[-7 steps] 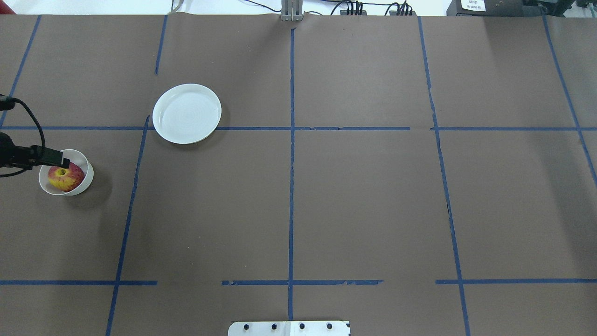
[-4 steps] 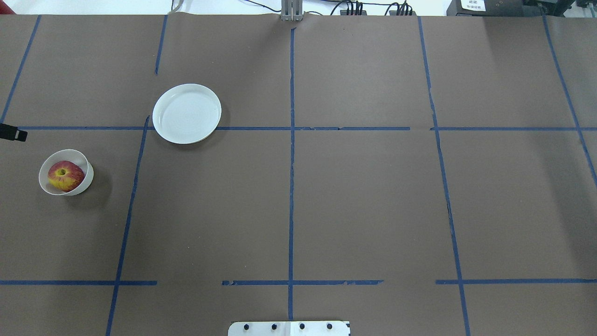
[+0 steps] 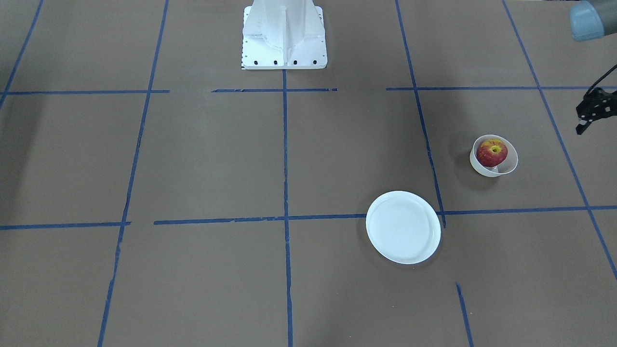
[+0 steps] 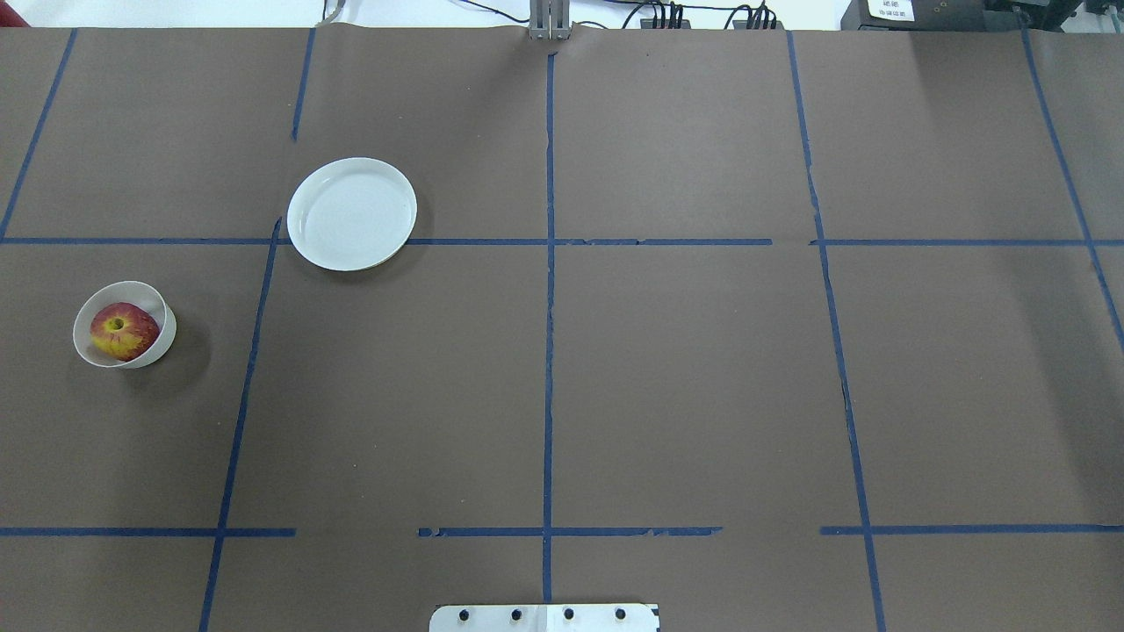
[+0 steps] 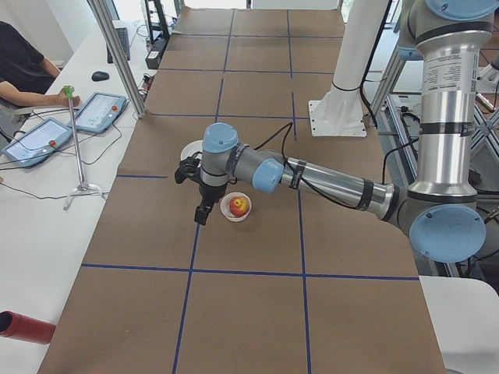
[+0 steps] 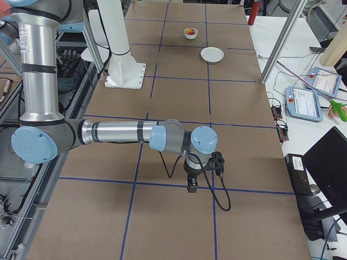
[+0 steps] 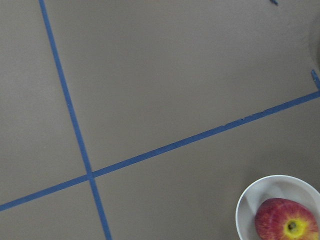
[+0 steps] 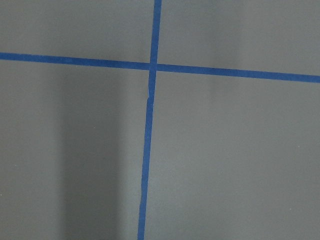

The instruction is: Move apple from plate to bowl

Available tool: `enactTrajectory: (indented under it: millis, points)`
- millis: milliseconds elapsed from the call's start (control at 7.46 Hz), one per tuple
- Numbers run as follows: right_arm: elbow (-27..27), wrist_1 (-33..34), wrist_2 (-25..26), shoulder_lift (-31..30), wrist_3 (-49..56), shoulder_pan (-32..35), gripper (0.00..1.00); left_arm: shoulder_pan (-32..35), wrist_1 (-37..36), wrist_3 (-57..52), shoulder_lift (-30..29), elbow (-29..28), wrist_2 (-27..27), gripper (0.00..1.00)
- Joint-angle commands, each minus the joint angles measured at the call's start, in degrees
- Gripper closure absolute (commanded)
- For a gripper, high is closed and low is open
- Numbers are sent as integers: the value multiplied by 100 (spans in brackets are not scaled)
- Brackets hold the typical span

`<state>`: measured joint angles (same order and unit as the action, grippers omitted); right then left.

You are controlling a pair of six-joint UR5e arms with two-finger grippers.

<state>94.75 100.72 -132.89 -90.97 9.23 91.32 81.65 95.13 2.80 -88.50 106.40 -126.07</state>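
— Nearest the robot first?

— Yes. White base plate [image 4: 544, 617] bolted at the near edge of the brown table [image 4: 685, 377], gridded with blue tape [image 4: 548, 351].

— Then the right end?

— Right gripper [image 6: 192, 187] there, hanging above the table and pointing straight down, just near of a tape line crossing the table's width. Seen only from the side camera, small and dark. Cannot tell the finger gap, but holding nothing.

— And across on the left?

— Left gripper [image 3: 582, 126], raised over the table's left end. Slightly farther from the robot than the bowl [image 4: 123, 291] and to its left, apart from it. Cut off by the frame edge in the front-facing view, with one dark finger pointing down. Again, cannot tell the finger gap. Not touching the fruit, at any rate.

— So where to look for the apple [image 4: 124, 331]?

— Inside the bowl, resting against the left side of the wall, stem dimple and yellow patch turned up. Also caught in the lower right corner of the left wrist view.

— Farther out?

— Plate [image 4: 351, 213], flat and white, farther away and to the right of the bowl. Lying across a tape line, just past a corner in the tape. Well apart from both grippers.
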Motion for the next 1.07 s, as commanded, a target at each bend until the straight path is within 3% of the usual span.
enactTrajectory:
  millis: [0,268,938]
  points:
    - [0,0,0,0,0,0,0,666,-637,-323,103,-520,-546,0]
    - [0,0,0,0,0,0,0,982,-496,-1014,639,-856,-867,0]
    - [0,0,0,0,0,0,0,1169,-539,-1009,650,-946,-858,0]
